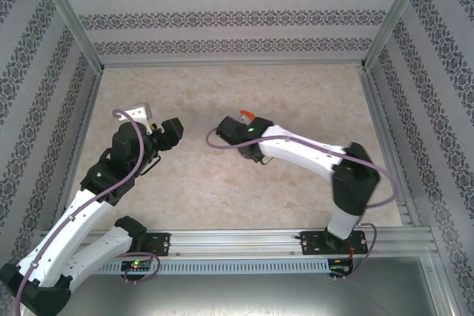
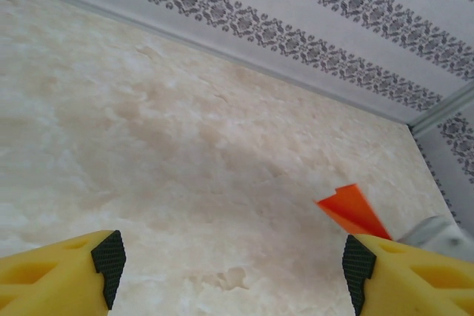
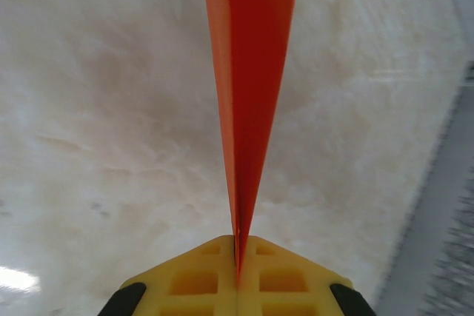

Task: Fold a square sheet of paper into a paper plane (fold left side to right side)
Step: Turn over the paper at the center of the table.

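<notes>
paper plane (image 3: 250, 94) in R gripper (image 3: 237, 255)

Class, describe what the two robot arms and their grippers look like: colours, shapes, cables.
The left arm and right arm share white shells, black joints and a looping mauve cable. The left gripper and right gripper have blocky yellow fingers with moulded pockets and black pads.

Paper plane (image 3: 248, 109) in right end effector (image 3: 237, 251)

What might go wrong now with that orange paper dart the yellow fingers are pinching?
The right gripper is shut on just one end of the paper plane, so it may slip or twist out. The open left gripper hangs nearby and might bump or crumple the paper if it moves in.
</notes>
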You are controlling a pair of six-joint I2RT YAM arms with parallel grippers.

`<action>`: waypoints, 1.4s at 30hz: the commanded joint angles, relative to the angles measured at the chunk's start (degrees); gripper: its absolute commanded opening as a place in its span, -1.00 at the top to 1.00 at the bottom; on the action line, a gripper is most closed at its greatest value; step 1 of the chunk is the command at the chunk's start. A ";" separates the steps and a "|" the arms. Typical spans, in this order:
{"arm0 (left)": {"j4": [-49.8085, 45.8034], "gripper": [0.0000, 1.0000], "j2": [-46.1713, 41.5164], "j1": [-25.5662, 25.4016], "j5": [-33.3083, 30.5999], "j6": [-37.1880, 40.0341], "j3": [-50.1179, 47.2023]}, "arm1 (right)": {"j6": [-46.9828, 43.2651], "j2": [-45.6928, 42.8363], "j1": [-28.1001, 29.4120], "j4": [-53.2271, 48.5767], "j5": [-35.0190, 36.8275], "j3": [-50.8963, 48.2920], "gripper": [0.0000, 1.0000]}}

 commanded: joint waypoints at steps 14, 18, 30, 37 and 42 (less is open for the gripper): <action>-1.69 -0.65 0.01 -0.40 -2.66 1.28 -0.66 | -1.98 22.79 6.15 -9.70 7.96 5.41 0.88; -1.15 -0.66 0.35 -0.37 -1.51 1.07 -0.86 | -3.37 20.77 6.97 -7.01 -0.50 3.85 0.36; 10.73 -0.70 10.12 -0.38 11.74 -7.60 -4.21 | -4.25 -6.60 6.75 5.04 -23.39 -6.79 -0.78; 20.25 -0.70 22.78 -0.37 22.65 -12.71 -4.49 | -1.28 -26.31 -2.48 18.17 -37.24 -18.21 -0.95; 27.53 -0.64 33.52 -1.17 29.78 -15.39 -3.48 | 3.20 -38.04 -13.24 30.06 -49.59 -27.25 -0.95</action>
